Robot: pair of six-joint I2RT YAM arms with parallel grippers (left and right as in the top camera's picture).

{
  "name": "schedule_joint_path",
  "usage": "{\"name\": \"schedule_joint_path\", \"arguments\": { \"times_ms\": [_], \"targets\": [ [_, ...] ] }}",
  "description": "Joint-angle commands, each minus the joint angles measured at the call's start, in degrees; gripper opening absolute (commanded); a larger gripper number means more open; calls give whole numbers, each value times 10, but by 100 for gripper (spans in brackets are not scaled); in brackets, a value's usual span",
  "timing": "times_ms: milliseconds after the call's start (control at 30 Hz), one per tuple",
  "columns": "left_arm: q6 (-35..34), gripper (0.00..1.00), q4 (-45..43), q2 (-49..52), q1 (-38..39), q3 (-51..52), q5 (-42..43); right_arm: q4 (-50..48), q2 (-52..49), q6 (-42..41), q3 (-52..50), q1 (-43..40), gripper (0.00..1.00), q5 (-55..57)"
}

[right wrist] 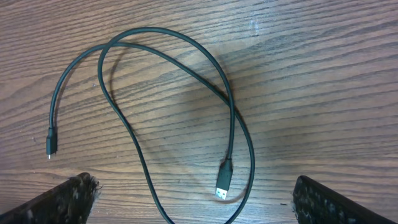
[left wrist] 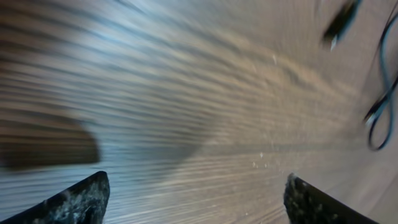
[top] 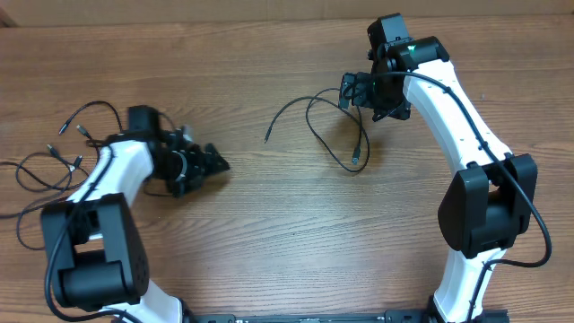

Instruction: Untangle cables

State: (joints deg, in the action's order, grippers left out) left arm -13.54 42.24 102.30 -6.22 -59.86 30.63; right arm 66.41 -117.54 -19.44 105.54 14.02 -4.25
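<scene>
One black cable [top: 327,135] lies alone in a loose crossed loop at the table's middle. In the right wrist view the same cable [right wrist: 158,74] shows a silver USB plug [right wrist: 224,184] and a small plug [right wrist: 51,144]. My right gripper [top: 357,90] is open and empty above the loop's far side, with its fingers [right wrist: 193,205] spread wide. A tangle of several thin black cables [top: 54,157] lies at the far left. My left gripper [top: 211,163] points right, away from that tangle. It is open and empty [left wrist: 196,199]. The left wrist view is blurred and shows a cable piece [left wrist: 380,112] at its right edge.
The wooden table [top: 269,242] fills the view. The left arm's white link [top: 117,170] lies between the tangle and the left gripper. The right arm [top: 457,117] reaches in from the right side.
</scene>
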Motion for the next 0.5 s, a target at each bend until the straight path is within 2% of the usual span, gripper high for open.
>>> {"name": "schedule_joint_path", "arguments": {
  "times_ms": [0,33,300,467],
  "targets": [
    [-4,96,-5,2,42,12,-12,-3,5,2,3,1,100,-1],
    [-4,100,-11,2,60,15,-16,-3,5,2,3,1,100,-1],
    [-33,100,-74,5,175,37,-63,-3,5,2,3,1,100,-1],
    [-49,87,-113,5,239,46,-109,-3,5,2,3,1,100,-1]
  ]
}}
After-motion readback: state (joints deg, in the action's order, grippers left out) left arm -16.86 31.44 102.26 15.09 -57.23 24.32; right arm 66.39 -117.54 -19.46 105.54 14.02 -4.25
